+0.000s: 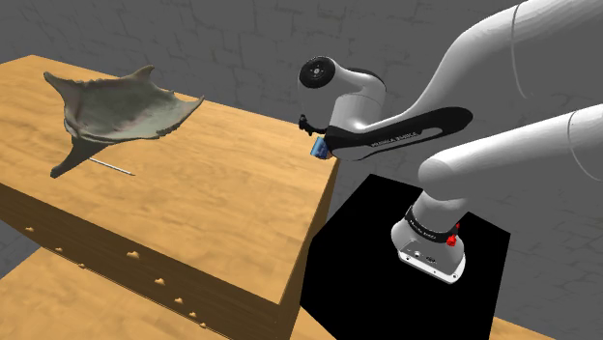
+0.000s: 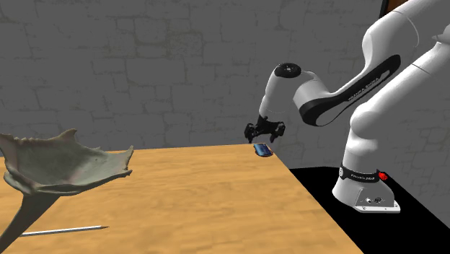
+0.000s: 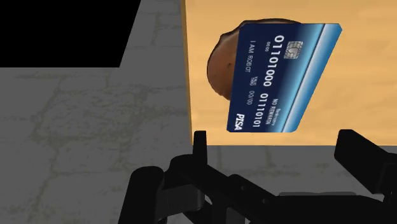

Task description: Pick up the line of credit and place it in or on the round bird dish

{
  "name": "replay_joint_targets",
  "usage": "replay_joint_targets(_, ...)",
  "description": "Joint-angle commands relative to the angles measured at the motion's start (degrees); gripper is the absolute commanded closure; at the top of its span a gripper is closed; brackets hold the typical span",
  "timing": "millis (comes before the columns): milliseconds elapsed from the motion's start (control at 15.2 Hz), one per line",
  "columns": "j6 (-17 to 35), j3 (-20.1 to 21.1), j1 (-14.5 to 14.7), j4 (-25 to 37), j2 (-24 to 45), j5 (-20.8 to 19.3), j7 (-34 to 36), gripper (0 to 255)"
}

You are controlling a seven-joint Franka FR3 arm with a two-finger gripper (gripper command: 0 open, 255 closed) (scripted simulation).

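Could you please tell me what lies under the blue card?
A small brown round dish on the wooden tabletop, partly showing beside the blue card; the card covers the dish's remainder.

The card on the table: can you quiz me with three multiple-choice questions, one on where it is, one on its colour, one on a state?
1. Where is the card? A at the table corner below the end effector; B mid-table; C at its far end.
2. What colour is the card? A red; B green; C blue.
3. How is the end effector? A shut on the card; B open; C shut on nothing.
Key: 1 A, it sits by the wooden edge; 2 C, its face is blue with white digits; 3 B, the fingers stand apart, touching nothing.
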Motion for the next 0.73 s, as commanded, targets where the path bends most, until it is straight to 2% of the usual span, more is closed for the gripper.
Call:
replay_joint_targets(0,-3.66,-1.11,2.33,1.33,-1.92,1.58,-1.07,0)
replay_joint_targets(132,-7.91,-2.08,4.62,3.17,-3.96,3.09,-2.02,0)
replay_joint_targets(660,-7.91,-2.08,4.62,3.17,-3.96,3.09,-2.02,0)
